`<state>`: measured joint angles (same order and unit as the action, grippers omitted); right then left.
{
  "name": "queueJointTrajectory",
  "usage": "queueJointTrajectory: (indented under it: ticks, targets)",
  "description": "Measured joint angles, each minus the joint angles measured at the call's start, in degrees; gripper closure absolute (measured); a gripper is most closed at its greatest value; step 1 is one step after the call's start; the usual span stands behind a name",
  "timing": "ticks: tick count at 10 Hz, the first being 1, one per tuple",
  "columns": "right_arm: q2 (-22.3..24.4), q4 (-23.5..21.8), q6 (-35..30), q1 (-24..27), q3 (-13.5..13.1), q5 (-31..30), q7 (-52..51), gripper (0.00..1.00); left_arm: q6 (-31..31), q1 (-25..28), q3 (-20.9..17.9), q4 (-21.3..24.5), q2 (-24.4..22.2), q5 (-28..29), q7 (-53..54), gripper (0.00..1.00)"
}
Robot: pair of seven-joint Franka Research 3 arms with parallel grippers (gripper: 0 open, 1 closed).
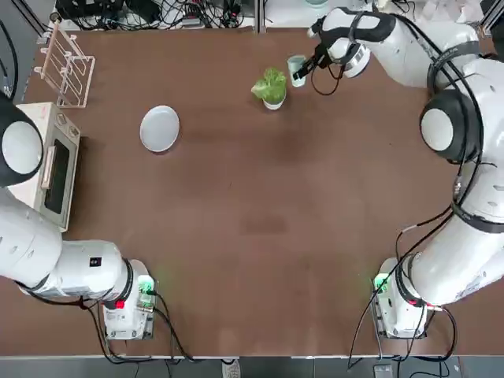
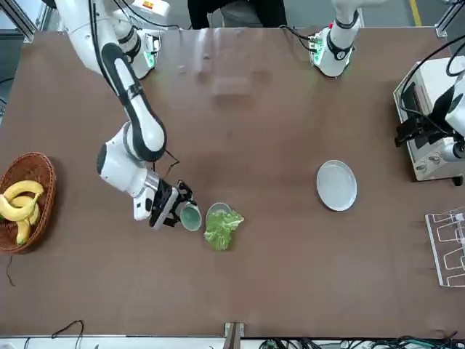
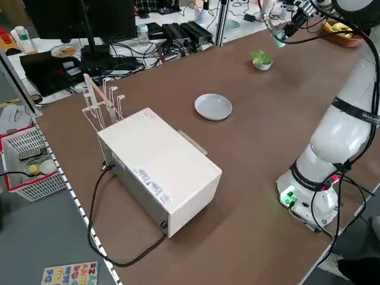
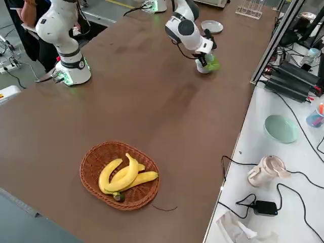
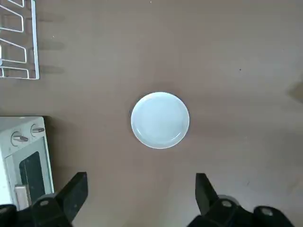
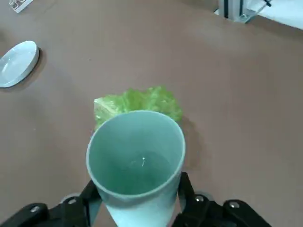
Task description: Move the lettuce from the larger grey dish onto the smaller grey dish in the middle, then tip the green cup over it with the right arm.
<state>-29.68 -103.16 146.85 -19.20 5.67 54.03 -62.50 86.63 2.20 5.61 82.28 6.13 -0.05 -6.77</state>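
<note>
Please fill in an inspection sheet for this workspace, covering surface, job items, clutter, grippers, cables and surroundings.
Surface: brown table, no spill seen
Job items: lettuce in the small bowl; plate bare; green cup held up beside the lettuce
Clutter: banana basket, white oven, wire rack
Grippers: right gripper shut on the cup; left gripper open above the table, near the oven
Cables: along both arms
Surroundings: person behind the robot
</note>
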Motion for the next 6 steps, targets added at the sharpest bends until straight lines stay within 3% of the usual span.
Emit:
queueJointTrajectory:
  ticks: [6]
  targets:
    - [-0.16,0.13,-1.66,-5.2,-3.07,0.02,11.66,0.32,0.37,1.75,-0.38,-0.01,0.03,0.21,0.14,0.0]
